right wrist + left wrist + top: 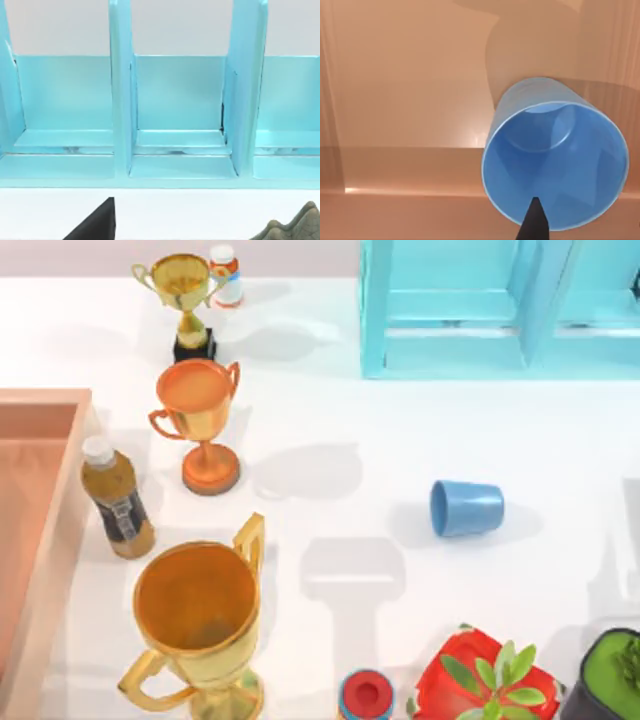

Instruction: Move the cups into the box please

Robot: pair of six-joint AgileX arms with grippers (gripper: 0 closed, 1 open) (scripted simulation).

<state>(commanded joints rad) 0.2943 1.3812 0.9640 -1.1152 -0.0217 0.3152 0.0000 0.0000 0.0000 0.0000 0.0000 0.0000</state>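
Note:
One blue cup (466, 507) lies on its side on the white table, right of centre, its mouth facing the top view's left. The salmon-pink box (62, 540) sits at the table's left edge. In the left wrist view a second blue cup (555, 165) hangs tilted above the box (405, 75) floor, casting a shadow there. My left gripper (534, 222) is shut on it, with one dark fingertip inside the rim. A dark part of my right gripper (95, 222) shows low before the turquoise cabinet (175, 115).
Beside the box stand a large gold trophy (200, 620), an orange trophy (200, 420), a small gold trophy (183, 295) and a brown bottle (115, 500). The turquoise cabinet (480, 310) is at the back right. A red potted plant (490, 680) and a green pot (610, 675) stand at the front.

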